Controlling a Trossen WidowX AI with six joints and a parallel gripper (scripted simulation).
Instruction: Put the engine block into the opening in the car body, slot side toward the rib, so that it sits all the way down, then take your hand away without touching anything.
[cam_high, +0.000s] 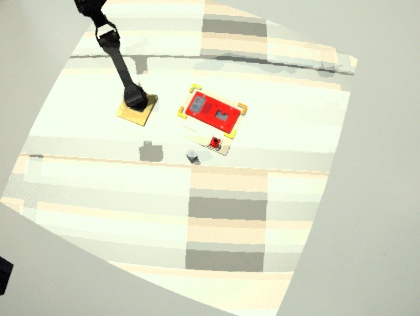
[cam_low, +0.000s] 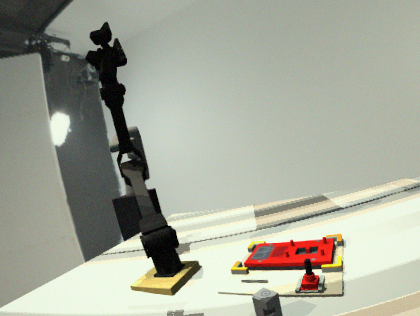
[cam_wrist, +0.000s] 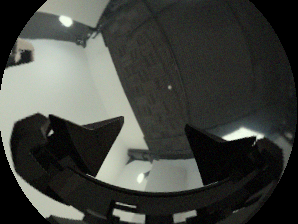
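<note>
The red car body (cam_high: 206, 108) (cam_low: 282, 256) lies flat between yellow corner brackets. Its opening (cam_high: 221, 115) shows dark and unfilled toward the right end, beside small red pegs. A grey block (cam_high: 192, 156) (cam_low: 266, 299), seemingly the engine block, stands on the table in front of the board, apart from the car body; a dark notch shows low on its side in the exterior view. My gripper (cam_wrist: 154, 123) is open and empty, its two black fingers wide apart. It is raised high at the end of the upright arm, far from block and car body.
A red part with a black post (cam_high: 215, 142) (cam_low: 309, 282) sits in grey holders on the pale board (cam_low: 336, 287), close in front of the car body. The arm stands on a yellow base plate (cam_high: 145, 119) (cam_low: 182, 285), left of the board.
</note>
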